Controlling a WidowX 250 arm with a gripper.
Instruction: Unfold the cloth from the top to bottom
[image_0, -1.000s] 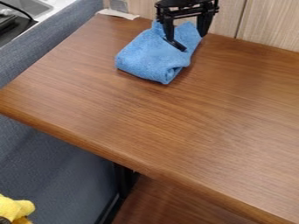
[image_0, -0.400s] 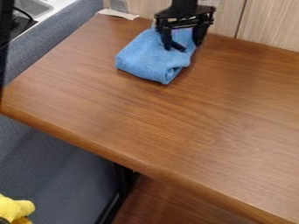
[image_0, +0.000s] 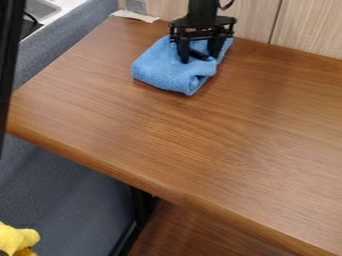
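Your gripper (image_0: 199, 58) hangs fingers-down over the upper part of the cloth (image_0: 160, 70), and its two fingers stand apart with blue fabric visible between them. The tips touch the cloth. The cloth lies folded in a compact bundle near the table's (image_0: 167, 135) far edge, close to the wall (image_0: 307, 25), with one corner pointing towards the camera (its layers show there, slightly curled). Beyond it, to your view's upper left, a white strip (image_0: 133, 16) lies by the wall. A yellow toy (image_0: 17, 239) sits at the lower left.
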